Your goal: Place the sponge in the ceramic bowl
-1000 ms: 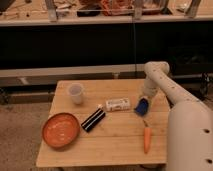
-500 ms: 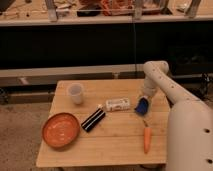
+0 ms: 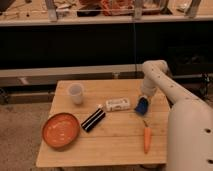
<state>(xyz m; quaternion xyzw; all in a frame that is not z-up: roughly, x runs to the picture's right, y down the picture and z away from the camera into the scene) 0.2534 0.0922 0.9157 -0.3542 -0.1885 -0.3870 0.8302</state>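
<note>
The sponge (image 3: 142, 107) lies at the right side of the table (image 3: 120, 142), well apart from the bowl (image 3: 61, 131) at the front left, and the gripper (image 3: 143, 99) seems to sit directly on it, grip state I cannot tell, so the carry to the bowl is left.

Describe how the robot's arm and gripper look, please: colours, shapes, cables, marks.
The arm is cream-white: smooth thick tubes with a rounded joint at the top. Its wide lower casing shows a few small dark dots. No cables or lettering are visible. The gripper, at the arm's narrow end, is down at the blue sponge.
</note>
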